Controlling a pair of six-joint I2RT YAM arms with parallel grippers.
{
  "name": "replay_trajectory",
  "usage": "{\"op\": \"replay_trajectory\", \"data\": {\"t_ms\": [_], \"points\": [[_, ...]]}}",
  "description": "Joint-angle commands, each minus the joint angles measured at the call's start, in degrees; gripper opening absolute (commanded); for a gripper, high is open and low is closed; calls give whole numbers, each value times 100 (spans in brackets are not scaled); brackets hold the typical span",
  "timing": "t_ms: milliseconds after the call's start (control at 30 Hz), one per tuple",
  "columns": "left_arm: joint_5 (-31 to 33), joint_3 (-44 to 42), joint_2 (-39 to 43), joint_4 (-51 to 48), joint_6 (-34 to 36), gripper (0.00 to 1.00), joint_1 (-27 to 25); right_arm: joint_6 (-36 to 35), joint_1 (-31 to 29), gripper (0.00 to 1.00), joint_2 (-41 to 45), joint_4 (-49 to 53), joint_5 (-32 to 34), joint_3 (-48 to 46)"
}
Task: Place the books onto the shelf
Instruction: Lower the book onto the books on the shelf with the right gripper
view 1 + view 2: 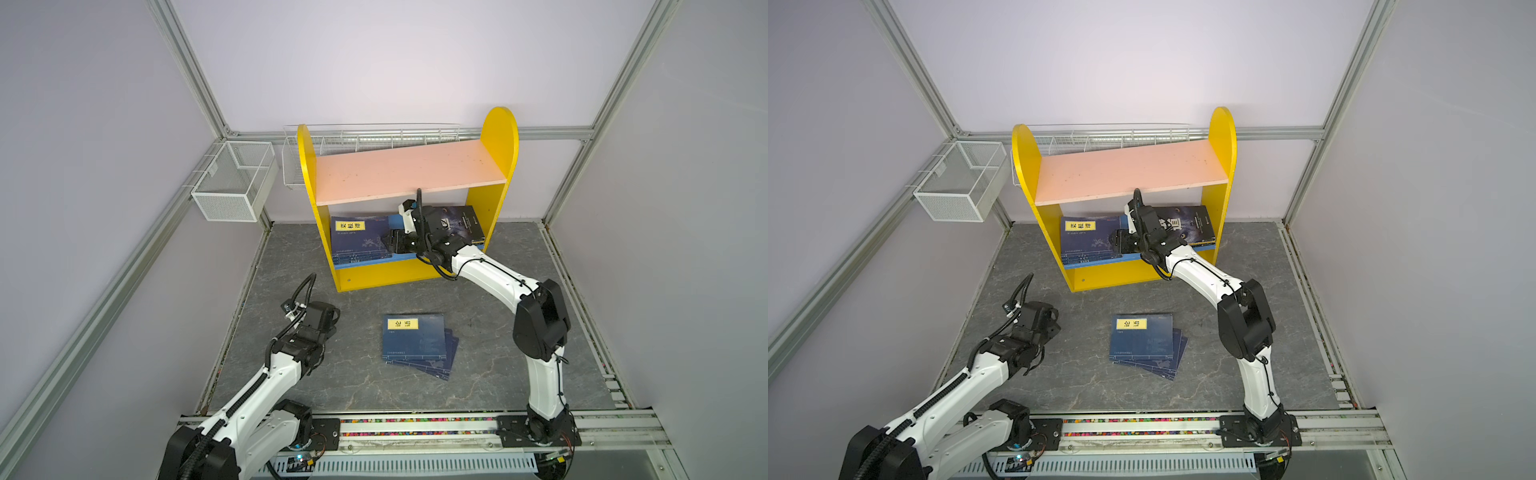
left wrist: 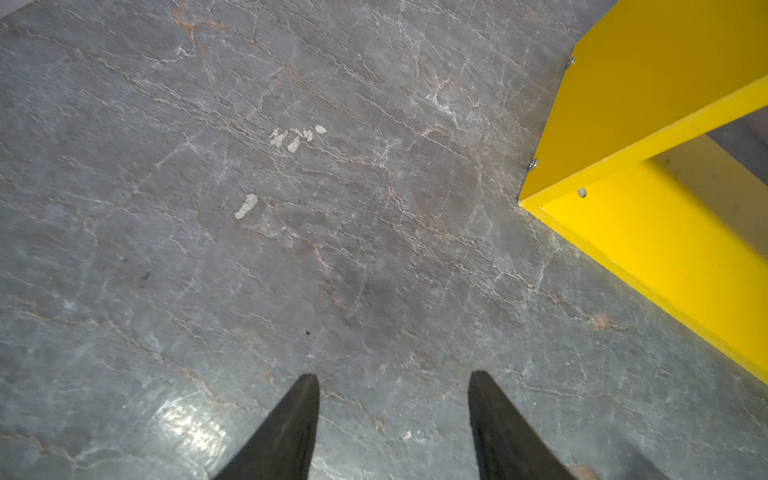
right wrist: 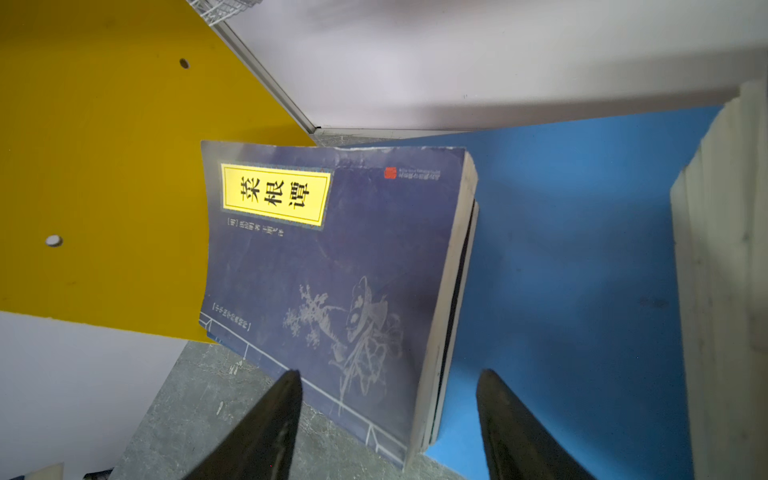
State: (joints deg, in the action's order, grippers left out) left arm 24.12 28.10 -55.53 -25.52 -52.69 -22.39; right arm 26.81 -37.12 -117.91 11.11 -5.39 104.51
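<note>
The shelf point(image 1: 498, 137) stands at the back of the table, and its pink upper board point(image 1: 409, 170) is bare. On its blue lower board point(image 3: 561, 249) lies a stack of navy books point(image 1: 359, 243) point(image 3: 332, 270) at the left. A thicker black book point(image 1: 463, 222) lies at the right, and its page edges point(image 3: 723, 249) show in the right wrist view. My right gripper point(image 1: 391, 242) point(image 3: 390, 374) is open between them, just short of the navy stack's near corner. More navy books point(image 1: 415, 343) lie fanned mid-table. My left gripper point(image 1: 329, 316) point(image 2: 394, 375) hangs open over bare table.
A white mesh basket point(image 1: 235, 180) hangs on the left frame, and a long wire basket point(image 1: 374, 135) runs behind the shelf. The shelf's yellow corner point(image 2: 623, 199) is close to my left gripper. Both arm bases sit on the front rail point(image 1: 415, 432).
</note>
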Motion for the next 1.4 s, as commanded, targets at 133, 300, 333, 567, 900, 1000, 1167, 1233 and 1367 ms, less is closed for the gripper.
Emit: {"op": "replay_trajectory", "data": {"t_ms": [133,300,333,567,900,1000,1167,1233,1367], "points": [[47,20,25,-1,13,59,40,88,76,68,-611,-3,-576,783],[58,20,30,3,27,59,32,89,91,67,-897,175,-722,1185],[58,20,26,-2,30,58,36,79,85,67,-942,213,-770,1256],[59,20,16,21,39,58,35,31,96,66,-919,68,-765,1173],[29,38,-69,64,65,58,34,-27,285,66,-51,-801,-98,-190],[14,62,-126,78,78,58,39,16,302,66,-61,-828,-129,-306],[11,56,-125,81,73,58,31,105,296,62,-295,-808,-340,-116],[14,47,-125,72,64,58,35,152,301,58,-417,-808,-480,17],[13,57,-113,56,65,58,37,214,272,51,-673,-771,-694,298]]}}
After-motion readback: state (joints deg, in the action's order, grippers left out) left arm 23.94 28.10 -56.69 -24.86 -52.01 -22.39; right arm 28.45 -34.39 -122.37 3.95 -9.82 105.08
